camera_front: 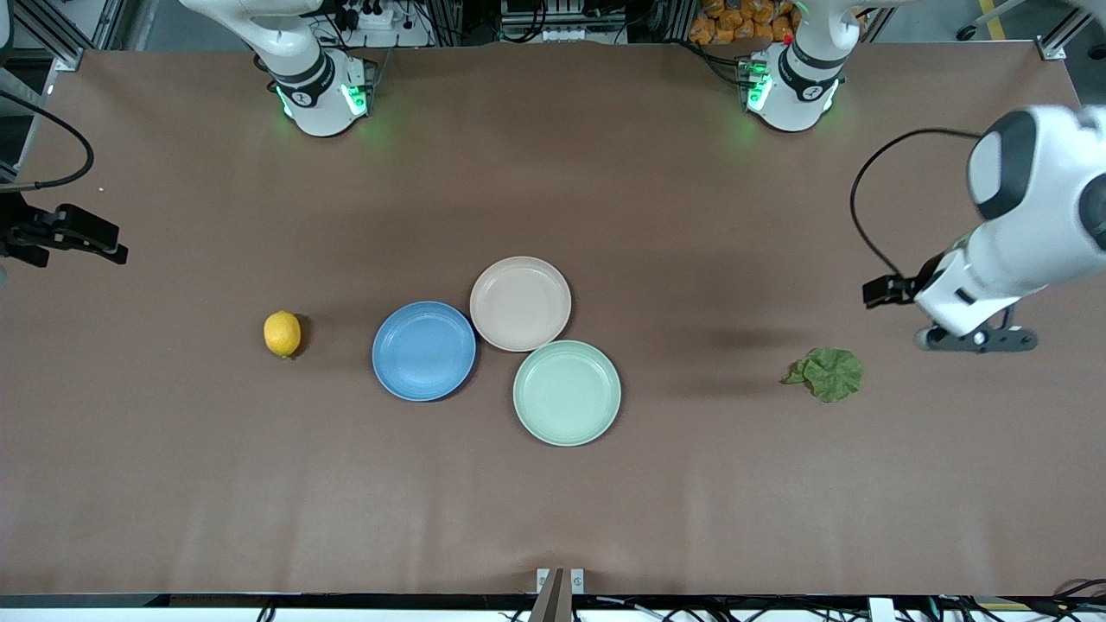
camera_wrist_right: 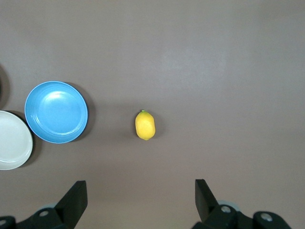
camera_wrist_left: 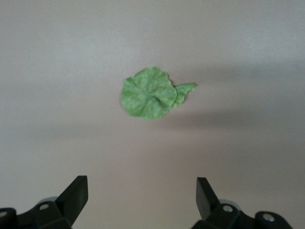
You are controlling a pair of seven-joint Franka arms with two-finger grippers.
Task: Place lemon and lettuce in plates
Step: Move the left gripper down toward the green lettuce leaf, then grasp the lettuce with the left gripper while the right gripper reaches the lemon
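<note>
The lemon lies on the table toward the right arm's end, beside the blue plate. The beige-pink plate touches the blue one and lies farther from the front camera. Both plates are empty. The lettuce lies flat toward the left arm's end. My left gripper hangs open and empty beside the lettuce; its wrist view shows the lettuce ahead of the gripper. My right gripper is open and empty, high up, with the lemon, blue plate and beige-pink plate below.
A mint-green plate, empty, touches the beige-pink plate and lies nearest the front camera. The brown table runs wide around everything. Part of the right arm's hand shows at the front view's edge.
</note>
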